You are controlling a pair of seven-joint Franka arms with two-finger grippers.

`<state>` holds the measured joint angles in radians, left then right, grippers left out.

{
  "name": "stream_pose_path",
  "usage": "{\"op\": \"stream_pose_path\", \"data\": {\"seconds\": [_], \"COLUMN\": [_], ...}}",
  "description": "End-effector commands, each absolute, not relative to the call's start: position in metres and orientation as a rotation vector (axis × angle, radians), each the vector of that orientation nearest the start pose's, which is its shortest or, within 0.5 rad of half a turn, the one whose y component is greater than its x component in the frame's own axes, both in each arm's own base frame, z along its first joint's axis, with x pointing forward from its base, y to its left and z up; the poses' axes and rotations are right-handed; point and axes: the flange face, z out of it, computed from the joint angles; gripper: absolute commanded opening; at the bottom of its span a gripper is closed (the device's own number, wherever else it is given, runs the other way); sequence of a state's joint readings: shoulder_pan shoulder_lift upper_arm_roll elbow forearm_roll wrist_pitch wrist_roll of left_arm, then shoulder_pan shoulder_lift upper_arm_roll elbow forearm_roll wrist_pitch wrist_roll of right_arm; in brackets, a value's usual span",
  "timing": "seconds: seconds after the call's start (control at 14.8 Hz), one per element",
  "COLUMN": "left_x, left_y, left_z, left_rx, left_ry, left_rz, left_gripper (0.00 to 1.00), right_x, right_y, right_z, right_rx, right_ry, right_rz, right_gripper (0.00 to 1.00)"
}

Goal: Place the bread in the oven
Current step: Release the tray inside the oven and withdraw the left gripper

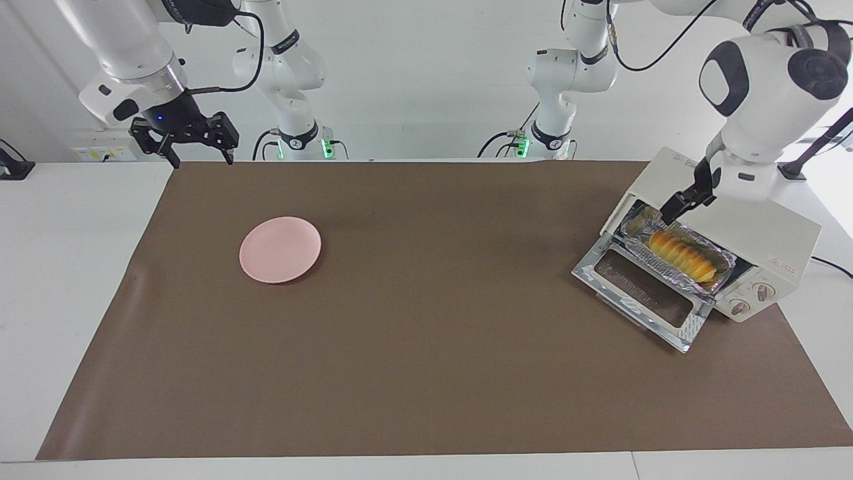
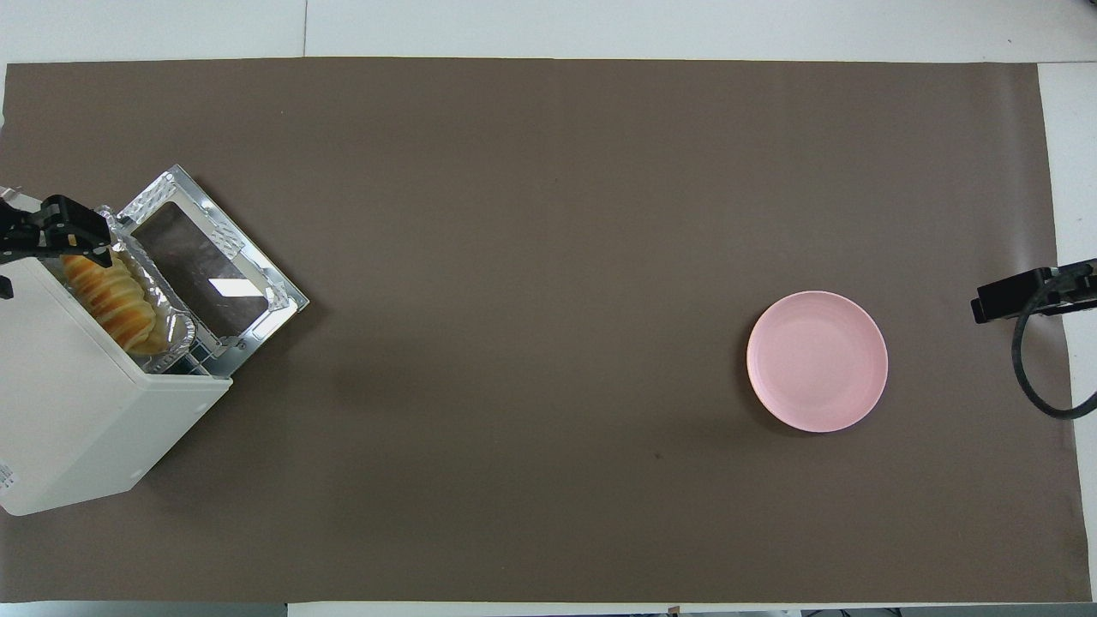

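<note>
Sitting in foil tray (image 1: 676, 257): bread (image 1: 682, 258), inside oven (image 1: 773, 247)

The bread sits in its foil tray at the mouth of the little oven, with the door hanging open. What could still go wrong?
The foil tray with the bread seems to stick out of the oven, so shutting the door might jam on it. The left pincer, open, hangs at the tray's end; pulling away, it could snag the thin foil. The right pincer waits, open, away from the plate.
</note>
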<state>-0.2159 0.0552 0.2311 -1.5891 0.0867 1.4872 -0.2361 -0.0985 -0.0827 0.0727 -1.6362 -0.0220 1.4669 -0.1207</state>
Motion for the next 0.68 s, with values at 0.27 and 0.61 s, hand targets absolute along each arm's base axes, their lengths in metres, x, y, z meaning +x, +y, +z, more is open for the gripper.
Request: {"op": "stream_pose_path", "data": {"seconds": [0.27,0.61], "left_x": [0.519,0.542], "left_y": [-0.008,-0.015], "left_z": [0.580,0.581], "left_rx": [-3.117,-3.091], "left_ry": [-0.164,-0.073], "left_rz": [0.307,0.412], "left_gripper": [1.00,1.00], "right_x": [0.510,0.510], "right_y": [-0.016,-0.016], "right_z": [0.631,0.630], "right_rx": [-3.153,-3.153], "right_ry": [-0.164,-0.164], "right_rz": [0.147,0.149], "right_gripper": [1.00,1.00]}}
